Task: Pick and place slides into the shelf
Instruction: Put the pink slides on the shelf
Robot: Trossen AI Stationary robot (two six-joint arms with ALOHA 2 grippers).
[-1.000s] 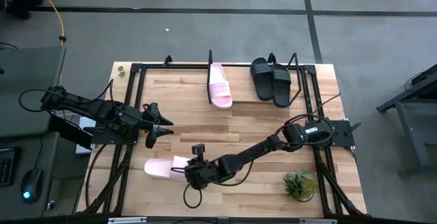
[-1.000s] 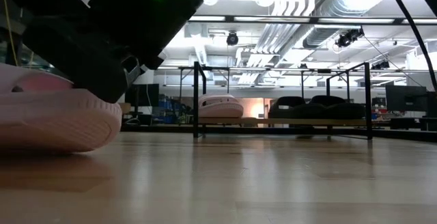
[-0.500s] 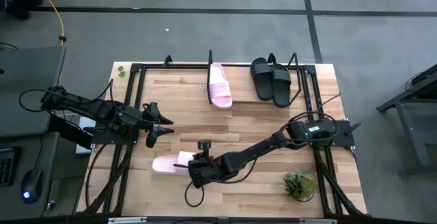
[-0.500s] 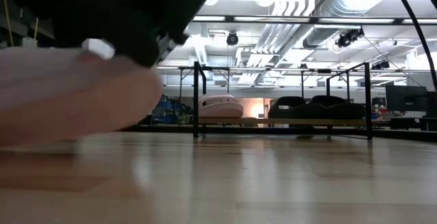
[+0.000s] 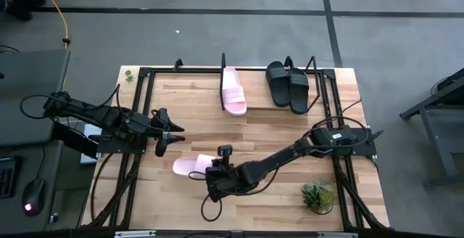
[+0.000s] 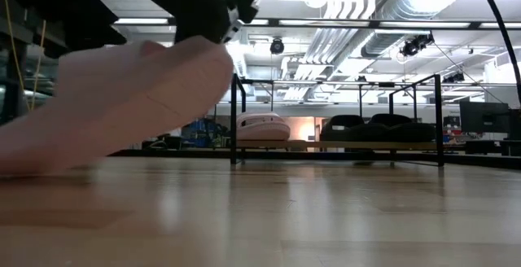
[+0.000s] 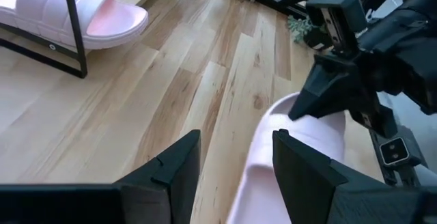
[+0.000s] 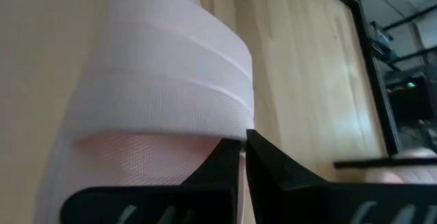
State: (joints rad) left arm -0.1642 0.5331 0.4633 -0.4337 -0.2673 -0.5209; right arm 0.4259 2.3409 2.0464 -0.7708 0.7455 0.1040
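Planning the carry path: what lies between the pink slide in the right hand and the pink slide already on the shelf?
Only bare wooden tabletop separates the held pink slide from the shelved pink slide, seen in the high view.

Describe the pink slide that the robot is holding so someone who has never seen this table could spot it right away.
Start at the wooden table; along its far edge stands the shelf with one pink slide and two black slides. The held pink slide is on the near side, far from the shelf, its strap pinched by the right gripper. It alone is off the shelf, one end tilted up.
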